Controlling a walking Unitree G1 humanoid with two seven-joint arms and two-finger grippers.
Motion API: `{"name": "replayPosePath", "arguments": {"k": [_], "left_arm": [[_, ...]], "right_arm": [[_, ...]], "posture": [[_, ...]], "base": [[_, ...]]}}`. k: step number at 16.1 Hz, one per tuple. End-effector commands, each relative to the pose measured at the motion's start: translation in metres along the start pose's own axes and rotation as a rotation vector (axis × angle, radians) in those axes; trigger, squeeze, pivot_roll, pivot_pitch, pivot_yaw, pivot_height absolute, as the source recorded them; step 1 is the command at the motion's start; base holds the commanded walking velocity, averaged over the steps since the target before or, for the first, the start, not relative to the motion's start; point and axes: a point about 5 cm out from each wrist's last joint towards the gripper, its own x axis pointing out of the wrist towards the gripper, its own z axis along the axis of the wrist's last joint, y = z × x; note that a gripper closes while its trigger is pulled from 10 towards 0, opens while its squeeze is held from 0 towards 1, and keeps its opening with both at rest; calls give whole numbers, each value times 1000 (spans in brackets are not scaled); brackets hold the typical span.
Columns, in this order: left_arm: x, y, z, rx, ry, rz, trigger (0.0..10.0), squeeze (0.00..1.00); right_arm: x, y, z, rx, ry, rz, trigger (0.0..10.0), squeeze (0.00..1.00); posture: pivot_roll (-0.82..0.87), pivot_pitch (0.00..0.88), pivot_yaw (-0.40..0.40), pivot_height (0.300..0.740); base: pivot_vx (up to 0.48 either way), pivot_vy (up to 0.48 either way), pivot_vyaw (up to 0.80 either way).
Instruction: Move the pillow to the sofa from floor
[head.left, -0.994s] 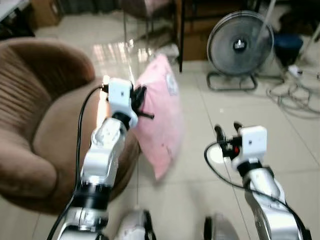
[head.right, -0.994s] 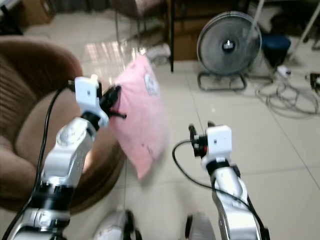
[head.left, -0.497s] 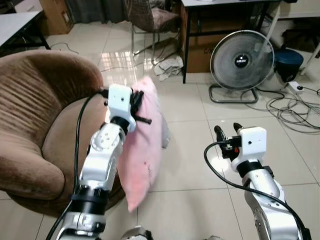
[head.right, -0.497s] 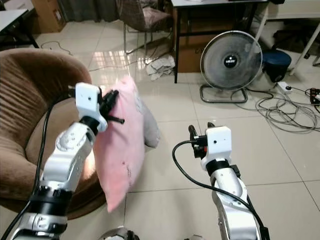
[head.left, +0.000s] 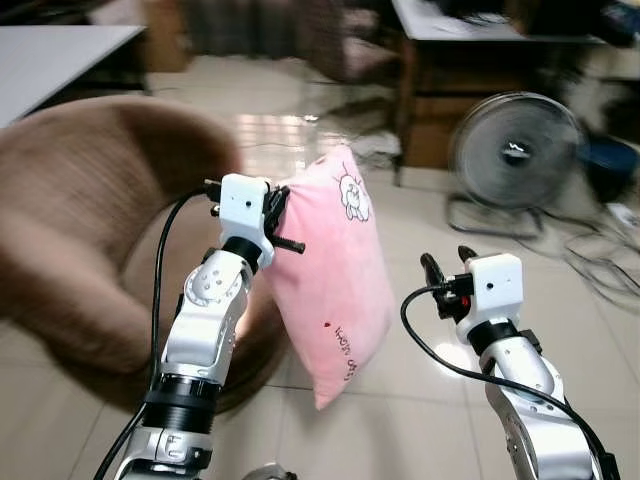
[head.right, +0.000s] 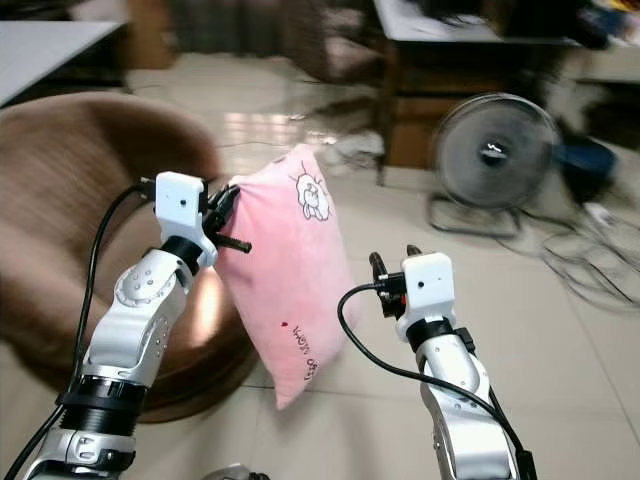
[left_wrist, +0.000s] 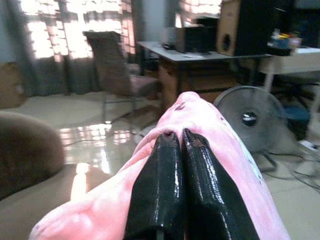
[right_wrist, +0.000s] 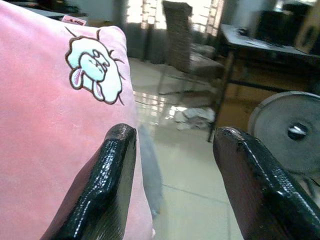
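Two silver arms reach forward over a pale tiled floor (head.left: 420, 420). The left gripper (head.left: 278, 205) is raised at about chest height, its black fingers (left_wrist: 172, 190) pressed together and clamped on the upper edge of a soft pink pillow (head.left: 335, 285) with a small white cartoon animal stitched near its top corner. The pillow hangs from that pinch clear of the floor, its lower corner pointing down, between the two arms and just beside the front of a round brown fabric sofa chair (head.left: 95, 220) on the robot's left.

The right gripper (head.left: 448, 265) is held lower, to the right of the pillow, with its two fingers spread apart and holding nothing; in the right wrist view the pink fabric lies beyond one finger (right_wrist: 107, 180), though I cannot tell whether it touches.

Farther back stand a round metal floor fan (head.left: 515, 155), a tangle of grey cables (head.left: 600, 270) on the tiles beside it, a pale-topped desk and a wicker-backed chair (left_wrist: 112, 67). The head views are blurred.
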Motion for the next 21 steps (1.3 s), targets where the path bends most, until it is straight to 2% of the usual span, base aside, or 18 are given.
{"name": "replayPosePath", "arguments": {"k": [1, 7, 21], "left_arm": [[4, 3, 10, 21, -46, 13, 10000, 0], [4, 2, 9, 23, -41, 7, 10000, 0], [7, 1, 9, 29, -40, -11, 10000, 0]], "right_arm": [[2, 2, -1, 3, 8, 9, 10000, 0], [2, 2, -3, 1, 14, 10, 10000, 0], [0, 1, -7, 31, 23, -5, 10000, 0]], "posture": [[-70, 15, 71, 740], [-69, 7, 73, 740], [-68, 8, 86, 740]], "base": [[270, 0, 800], [296, 0, 800], [304, 0, 0]]}}
